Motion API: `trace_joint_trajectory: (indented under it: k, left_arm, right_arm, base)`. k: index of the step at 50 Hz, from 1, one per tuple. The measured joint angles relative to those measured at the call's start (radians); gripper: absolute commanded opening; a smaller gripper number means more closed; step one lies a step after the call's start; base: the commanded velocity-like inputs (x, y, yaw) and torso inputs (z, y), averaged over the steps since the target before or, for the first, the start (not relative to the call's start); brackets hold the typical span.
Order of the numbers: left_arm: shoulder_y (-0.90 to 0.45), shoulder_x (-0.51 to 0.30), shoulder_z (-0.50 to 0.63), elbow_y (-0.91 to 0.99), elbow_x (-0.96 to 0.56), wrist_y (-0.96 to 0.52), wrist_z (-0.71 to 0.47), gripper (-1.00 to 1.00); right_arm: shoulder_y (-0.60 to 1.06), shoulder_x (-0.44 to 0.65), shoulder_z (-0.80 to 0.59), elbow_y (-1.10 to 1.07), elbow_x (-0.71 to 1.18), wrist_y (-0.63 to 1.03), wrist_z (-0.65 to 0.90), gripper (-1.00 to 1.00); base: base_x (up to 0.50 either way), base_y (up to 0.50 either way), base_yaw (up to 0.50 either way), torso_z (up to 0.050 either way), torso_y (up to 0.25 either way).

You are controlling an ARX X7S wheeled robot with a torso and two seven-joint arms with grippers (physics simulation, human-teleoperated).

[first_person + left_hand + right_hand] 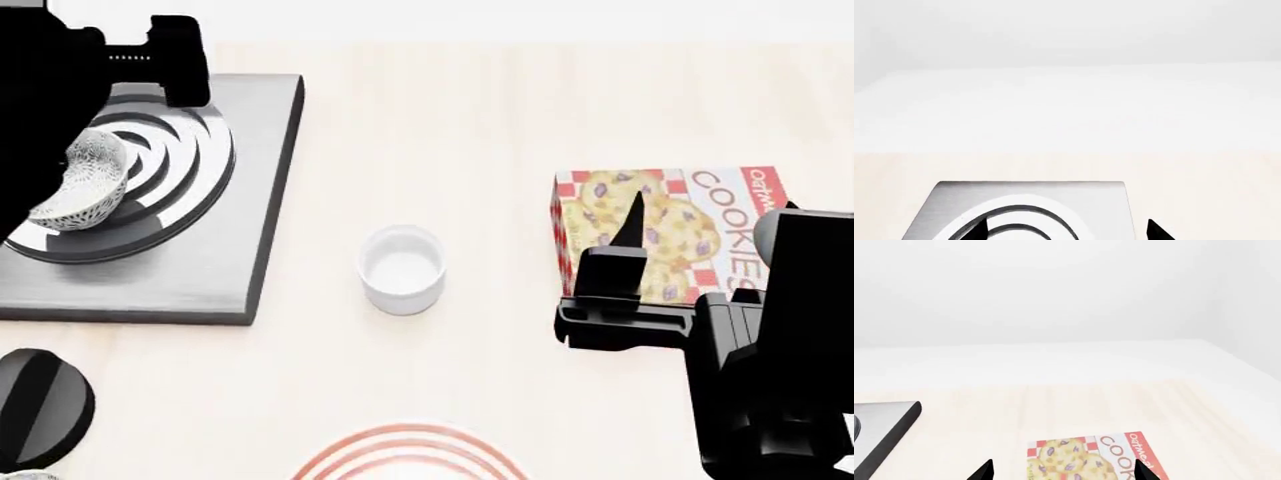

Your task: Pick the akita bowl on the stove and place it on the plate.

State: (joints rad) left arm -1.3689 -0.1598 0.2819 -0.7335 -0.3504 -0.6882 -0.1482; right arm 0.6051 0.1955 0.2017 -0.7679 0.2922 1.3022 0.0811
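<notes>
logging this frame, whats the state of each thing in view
akita bowl: on the stove burner, upright, partly hidden by the left arm
stove: flat on the table, bowl on its rings
plate: flat at the near edge, nothing on the part in view
white cup: upright, empty
cookie box: lying flat
left gripper: over the stove, jaws open
right gripper: above the cookie box, jaws open, holding nothing

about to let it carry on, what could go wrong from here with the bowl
The bowl sits upright on the stove, partly hidden under the left arm, so a grasp could slip. On the way to the plate, barely in view, it may knock the white cup.
</notes>
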Motion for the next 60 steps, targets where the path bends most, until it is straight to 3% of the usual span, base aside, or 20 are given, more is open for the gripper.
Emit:
trace_joint_trajectory:
  k: [28, 60]
  left_arm:
    - [-0.002, 0.015, 0.116, -0.037, 0.06, -0.188, -0.066, 1.0]
    - [0.031, 0.007, 0.197, -0.099, 0.106, -0.201, -0.082, 1.0]
  right_arm:
    - [0.005, 0.005, 0.003, -0.006, 0.019, 0.012, 0.014, 1.0]
    - [0.003, 0.012, 0.003, 0.0, 0.037, 0.005, 0.027, 1.0]
  base:
    - [0.0, 0.0, 0.0, 0.0, 0.0]
    - [0.0, 0.0, 0.0, 0.0, 0.0]
